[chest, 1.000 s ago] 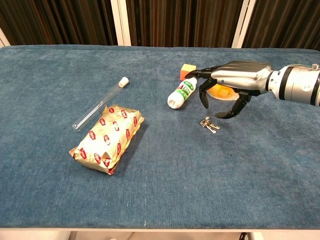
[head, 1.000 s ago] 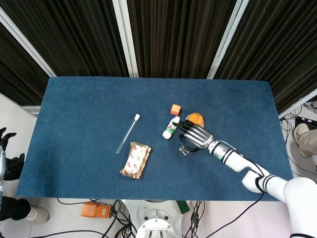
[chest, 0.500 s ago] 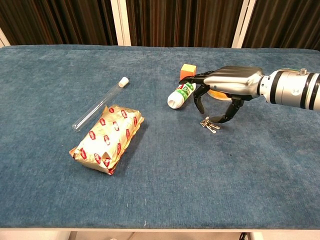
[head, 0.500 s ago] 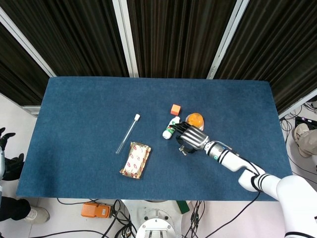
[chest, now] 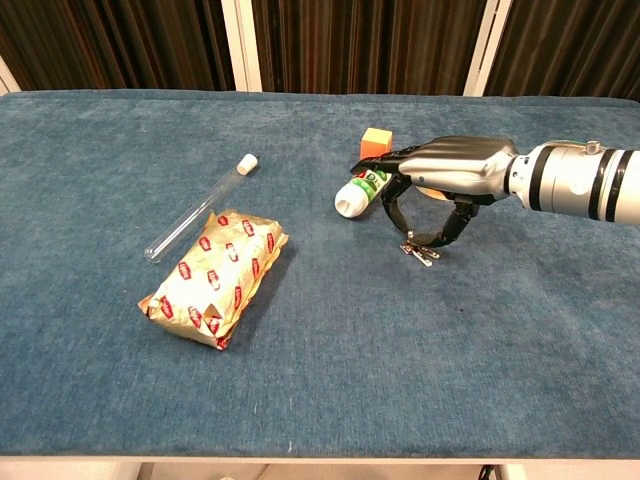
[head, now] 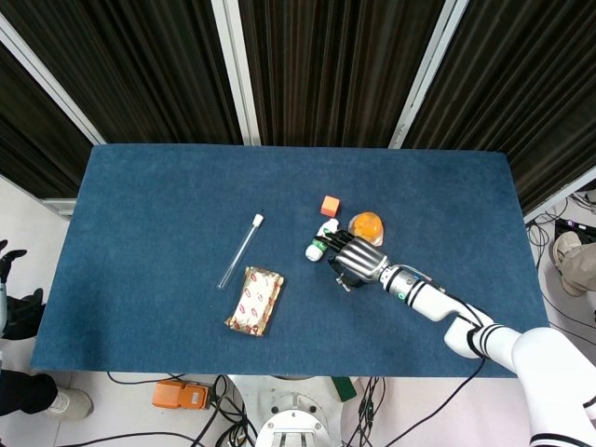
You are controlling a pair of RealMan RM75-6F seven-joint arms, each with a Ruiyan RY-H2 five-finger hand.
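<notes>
The bunch of keys (chest: 419, 250) lies flat on the blue table cloth (chest: 330, 370), right under my right hand (chest: 440, 178), and that is the whole story: the keys sit just below my curled fingertips (chest: 405, 228), a little toward the near edge from my palm. From the keys, the small white bottle (chest: 362, 188) lies just to the left and farther back, its long axis slanting from its cap toward the orange cube (chest: 375, 141) behind it. My fingers arch down over the keys with thumb and fingers drawn toward each other around them; I cannot tell whether they already pinch the metal or only touch it. An orange round thing (head: 366, 224) hides mostly behind my palm. My left hand (head: 9, 265) hangs off the table's far left edge, so the right one is far nearer. Well left of the keys lie a gold snack packet (chest: 217, 276) and a glass test tube (chest: 197, 208).
</notes>
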